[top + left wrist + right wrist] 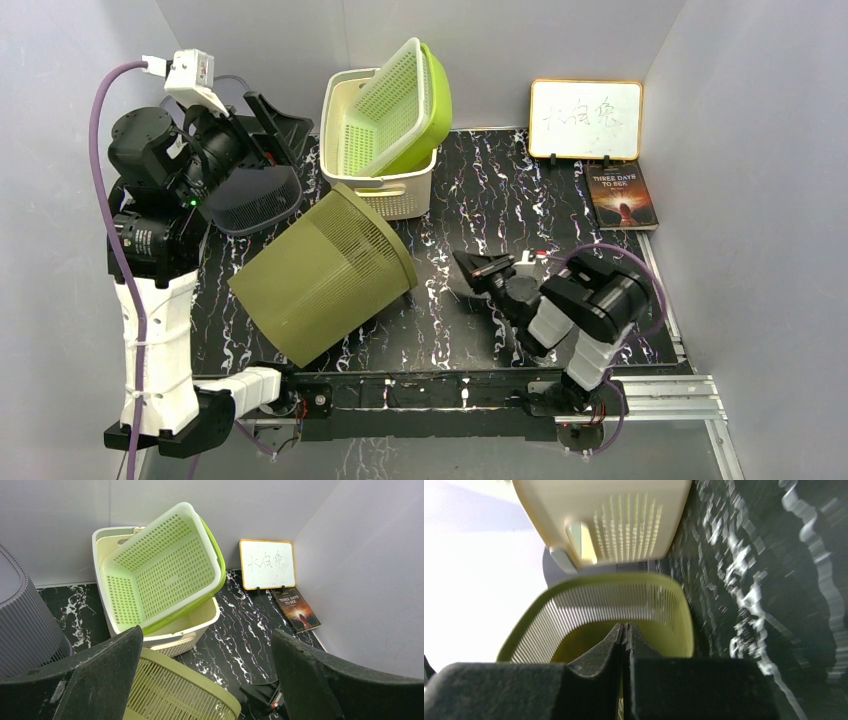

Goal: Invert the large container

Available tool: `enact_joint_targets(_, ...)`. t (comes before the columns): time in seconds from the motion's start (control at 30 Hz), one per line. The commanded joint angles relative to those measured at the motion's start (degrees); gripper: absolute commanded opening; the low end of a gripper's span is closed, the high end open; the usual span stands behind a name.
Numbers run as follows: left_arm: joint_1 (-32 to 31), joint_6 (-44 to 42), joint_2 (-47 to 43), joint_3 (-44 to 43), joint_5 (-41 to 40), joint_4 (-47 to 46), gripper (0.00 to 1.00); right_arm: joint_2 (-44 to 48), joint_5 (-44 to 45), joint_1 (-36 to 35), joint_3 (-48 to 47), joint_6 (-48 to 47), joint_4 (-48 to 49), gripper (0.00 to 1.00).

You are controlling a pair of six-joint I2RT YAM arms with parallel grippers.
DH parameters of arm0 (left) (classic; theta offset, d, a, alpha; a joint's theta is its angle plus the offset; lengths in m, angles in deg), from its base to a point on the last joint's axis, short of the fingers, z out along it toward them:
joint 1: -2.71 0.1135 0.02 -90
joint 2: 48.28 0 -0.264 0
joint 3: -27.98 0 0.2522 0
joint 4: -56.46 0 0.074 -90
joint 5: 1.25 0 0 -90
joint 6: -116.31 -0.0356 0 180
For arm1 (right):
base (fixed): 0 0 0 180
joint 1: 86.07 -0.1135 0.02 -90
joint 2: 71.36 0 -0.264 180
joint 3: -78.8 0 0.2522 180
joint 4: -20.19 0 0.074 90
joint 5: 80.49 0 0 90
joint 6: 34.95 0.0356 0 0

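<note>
Olive basket on its side, mouth turned toward the shut right end effector

The large olive slatted basket (320,275) lies tipped over on the left-centre of the desk (480,190). Its long axis runs diagonally, with the base toward the near left and the open rim toward the far right, close to the cream basket (400,195). The right end effector (463,259) sits low, just to the right of that rim and apart from it. It points into the mouth with its fingers pressed together and holds nothing. The left end effector (206,642) hangs higher, above and behind the basket, spread wide and empty. The right one looks nearer, so lifting at the rim would probably finish the flip.
</note>
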Motion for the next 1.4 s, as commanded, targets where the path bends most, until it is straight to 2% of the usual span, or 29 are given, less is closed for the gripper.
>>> enact_joint_targets(0.0,-0.05,-0.38,0.19,-1.27,1.21,-0.18,0.98,11.39,-7.28,5.35,0.92,-6.26,14.57,0.00)
enact_joint_targets(0.03,-0.10,-0.50,0.20,-1.20,1.23,-0.07,0.98,14.64,-8.80,5.72,0.03,-9.55,9.56,0.00)
enact_joint_targets(0.07,-0.13,-0.61,0.25,-1.08,1.20,-0.02,0.98,18.63,-10.46,5.86,-1.85,-13.19,2.71,0.11)
enact_joint_targets(0.13,-0.13,-0.66,-0.07,-0.41,1.08,-0.33,0.98,26.08,-14.78,5.75,-10.02,-23.40,-17.29,0.42)
enact_joint_targets(0.2,-0.13,-0.69,-0.35,0.49,1.26,-0.75,0.98,30.09,-16.73,4.47,-19.13,-36.02,-34.09,0.61)
enact_joint_targets(0.3,-0.12,-0.62,-0.49,1.73,1.40,-1.21,0.99,29.36,-24.53,4.08,-30.28,-49.38,-47.70,0.78)
enact_joint_targets(0.5,-0.09,-0.45,-1.26,3.13,1.19,-2.11,0.98,18.07,-46.26,4.12,-53.50,-65.42,-73.36,0.79)
enact_joint_targets(0.6,-0.14,-0.50,-1.32,2.95,1.25,-1.80,0.98,12.01,-49.90,4.00,-61.62,-71.06,-85.48,0.76)
enact_joint_targets(0.67,-0.14,-0.91,-1.52,2.77,0.96,-1.42,0.98,10.22,-50.18,3.96,-63.72,-73.49,-89.27,0.75)
enact_joint_targets(0.9,-0.14,-1.31,-1.26,3.16,0.68,-1.08,0.98,10.60,-56.83,3.98,-62.78,-75.68,-91.66,0.74)
enact_joint_targets(1.2,-0.12,-0.64,-1.54,5.61,0.89,-2.54,0.98,13.58,-64.07,3.86,-57.14,-74.47,-87.60,0.73)
enact_joint_targets(1.3,-0.14,-0.47,-1.54,6.08,0.89,-2.78,0.98,14.01,-67.02,3.41,-55.53,-73.20,-85.34,0.70)
enact_joint_targets(1.37,-0.14,-0.39,-1.56,6.30,0.88,-2.94,0.98,13.77,-69.29,2.93,-54.43,-71.89,-83.12,0.64)
